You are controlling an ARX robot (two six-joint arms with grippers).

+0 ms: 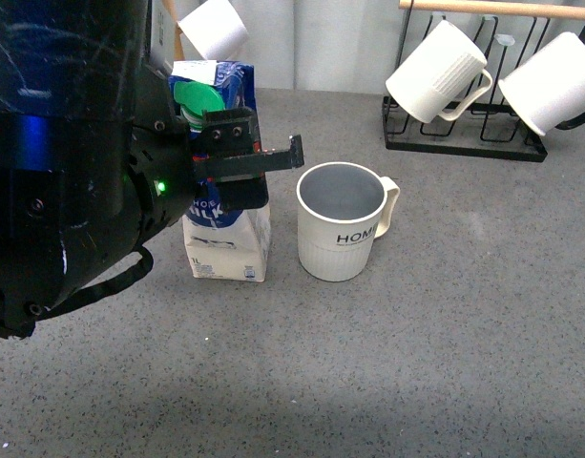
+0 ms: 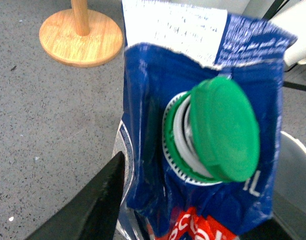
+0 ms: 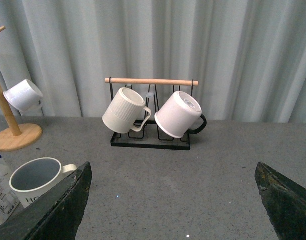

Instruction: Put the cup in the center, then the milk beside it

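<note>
A black wire rack held two white mugs; a wooden stand stood on the grey table.

**Grey worktop, curtained backdrop**

You are looking at a speckled dark grey worktop filling most of the frame. Behind it, pale pleated curtains hang across the whole back. At upper right stands a black wire rack with a wooden top bar; at upper left, a wooden stand on its round base.
</note>
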